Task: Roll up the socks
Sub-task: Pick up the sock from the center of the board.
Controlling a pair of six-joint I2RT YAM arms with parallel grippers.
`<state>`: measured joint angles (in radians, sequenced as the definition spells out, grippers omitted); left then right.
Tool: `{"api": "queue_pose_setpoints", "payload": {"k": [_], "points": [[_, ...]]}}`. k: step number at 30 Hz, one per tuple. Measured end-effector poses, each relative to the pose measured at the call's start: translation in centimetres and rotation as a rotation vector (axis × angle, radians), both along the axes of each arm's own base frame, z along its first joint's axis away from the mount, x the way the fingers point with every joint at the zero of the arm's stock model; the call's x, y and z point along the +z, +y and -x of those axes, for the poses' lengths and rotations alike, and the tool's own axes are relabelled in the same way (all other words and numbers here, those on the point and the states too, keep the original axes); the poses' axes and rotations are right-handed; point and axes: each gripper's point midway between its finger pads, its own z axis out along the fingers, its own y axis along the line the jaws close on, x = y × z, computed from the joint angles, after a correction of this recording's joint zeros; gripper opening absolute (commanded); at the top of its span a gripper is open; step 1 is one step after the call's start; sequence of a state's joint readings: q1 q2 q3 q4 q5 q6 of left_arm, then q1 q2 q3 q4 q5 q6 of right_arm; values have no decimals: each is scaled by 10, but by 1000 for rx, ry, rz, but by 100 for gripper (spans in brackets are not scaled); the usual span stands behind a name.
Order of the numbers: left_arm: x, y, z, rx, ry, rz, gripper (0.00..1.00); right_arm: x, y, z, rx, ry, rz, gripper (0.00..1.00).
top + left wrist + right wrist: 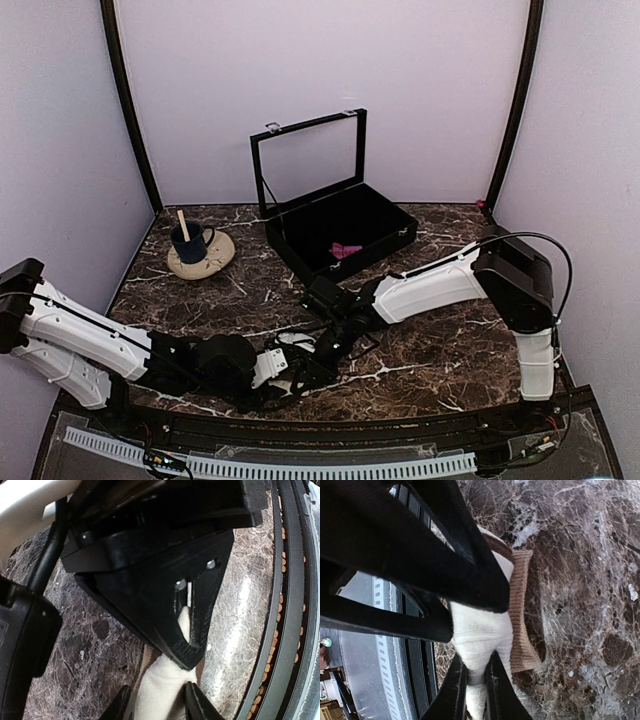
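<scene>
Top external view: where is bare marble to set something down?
Free: front right, between the right arm and the table edge; left, between the saucer and the left arm; back right, beside the black case. Crowded: front centre, both arms over the cream sock.

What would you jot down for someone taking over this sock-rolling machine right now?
Right tool: shut on the cream sock, at the table's near edge.
Left tool: fingers either side of that sock; grip unclear.
Pink sock: in the black case.
Done: no finished roll visible.
Left: roll cream sock, then pink.
</scene>
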<state>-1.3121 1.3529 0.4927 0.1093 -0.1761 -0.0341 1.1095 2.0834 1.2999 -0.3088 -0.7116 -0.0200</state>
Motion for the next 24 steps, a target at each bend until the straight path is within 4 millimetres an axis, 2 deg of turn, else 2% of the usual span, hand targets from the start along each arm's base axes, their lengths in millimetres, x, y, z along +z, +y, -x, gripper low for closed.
{"api": "queue_pose_setpoints", "payload": {"k": [24], "points": [[-15, -30, 13, -132, 67, -78, 37, -1, -9, 3, 27, 75, 27, 0]]}}
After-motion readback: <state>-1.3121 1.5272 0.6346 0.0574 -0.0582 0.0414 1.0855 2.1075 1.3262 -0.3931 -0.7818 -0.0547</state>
